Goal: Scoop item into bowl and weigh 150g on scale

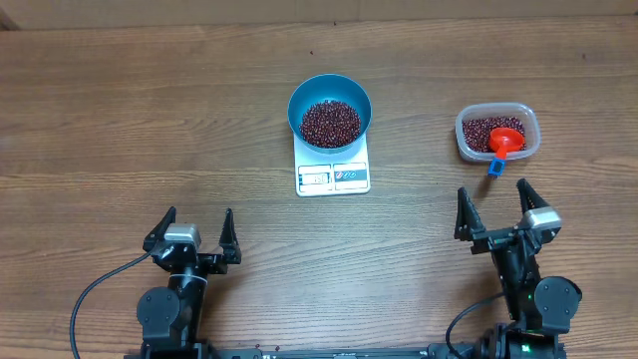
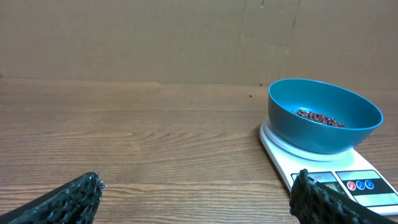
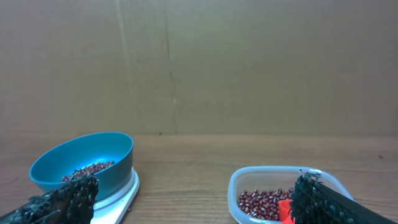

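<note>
Beyond the wide-open, empty left end effector and right end effector, tiny maroon beans are piled in a smooth blue bowl.

One bowl, one scale, one tub, one scoop, two heaps of beans.

The blue bowl sits upright on top of the white scale. It is ahead of my left gripper and off to its right. Small dark red beans cover the bottom of the bowl. The scale lies flat, with its display and label end facing me. More beans lie in a clear tub just ahead of my right gripper.
</note>
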Controlling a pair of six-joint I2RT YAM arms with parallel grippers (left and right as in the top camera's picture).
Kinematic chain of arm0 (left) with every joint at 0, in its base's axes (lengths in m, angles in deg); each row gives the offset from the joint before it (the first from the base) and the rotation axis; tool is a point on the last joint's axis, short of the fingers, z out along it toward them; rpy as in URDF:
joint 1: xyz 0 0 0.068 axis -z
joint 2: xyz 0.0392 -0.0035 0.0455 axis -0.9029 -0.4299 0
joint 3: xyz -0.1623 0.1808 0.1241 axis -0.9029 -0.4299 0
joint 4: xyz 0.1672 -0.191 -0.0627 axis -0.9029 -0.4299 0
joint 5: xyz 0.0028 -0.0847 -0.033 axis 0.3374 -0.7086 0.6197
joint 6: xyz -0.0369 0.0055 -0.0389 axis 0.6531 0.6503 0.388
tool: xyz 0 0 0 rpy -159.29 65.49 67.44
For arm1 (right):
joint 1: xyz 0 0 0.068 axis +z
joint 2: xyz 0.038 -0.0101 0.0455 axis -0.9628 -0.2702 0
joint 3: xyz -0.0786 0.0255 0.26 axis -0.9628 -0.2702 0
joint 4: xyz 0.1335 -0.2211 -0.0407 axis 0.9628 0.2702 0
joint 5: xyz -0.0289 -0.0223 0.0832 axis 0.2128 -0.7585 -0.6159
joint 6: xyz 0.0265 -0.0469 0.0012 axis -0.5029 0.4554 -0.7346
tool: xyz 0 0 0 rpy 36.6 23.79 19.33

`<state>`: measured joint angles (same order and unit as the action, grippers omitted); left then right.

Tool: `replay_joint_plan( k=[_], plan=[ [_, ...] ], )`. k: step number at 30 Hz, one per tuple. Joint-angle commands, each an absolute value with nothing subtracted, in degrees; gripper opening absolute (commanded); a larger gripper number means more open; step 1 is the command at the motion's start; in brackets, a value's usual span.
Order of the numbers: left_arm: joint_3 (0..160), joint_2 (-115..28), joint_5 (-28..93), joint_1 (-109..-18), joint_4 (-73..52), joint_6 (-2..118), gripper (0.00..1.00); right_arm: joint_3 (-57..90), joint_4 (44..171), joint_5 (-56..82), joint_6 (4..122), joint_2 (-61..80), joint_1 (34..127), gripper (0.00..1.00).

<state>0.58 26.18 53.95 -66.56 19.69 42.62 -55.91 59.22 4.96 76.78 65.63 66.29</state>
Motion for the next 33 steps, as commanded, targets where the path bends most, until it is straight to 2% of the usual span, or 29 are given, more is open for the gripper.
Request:
replay_joint_plan(
  k=[1,9,20,33],
  plan=[
    [0.4,27.1,54.6,-66.9,19.5,41.4,1.0,-56.5,62.4,6.2,76.2,69.5,67.1,1.0],
    [0.4,27.1,54.6,-66.9,19.5,41.4,1.0,-56.5,74.4,12.9,76.2,80.0,70.1,1.0],
    [0.4,27.1,54.6,-66.9,19.5,41.4,1.0,-56.5,79.7,21.3,76.1,79.9,73.7,1.0],
    [0.4,27.1,54.6,-66.9,19.5,41.3,1.0,-56.5,79.7,22.4,75.2,79.9,74.1,1.0]
  ],
)
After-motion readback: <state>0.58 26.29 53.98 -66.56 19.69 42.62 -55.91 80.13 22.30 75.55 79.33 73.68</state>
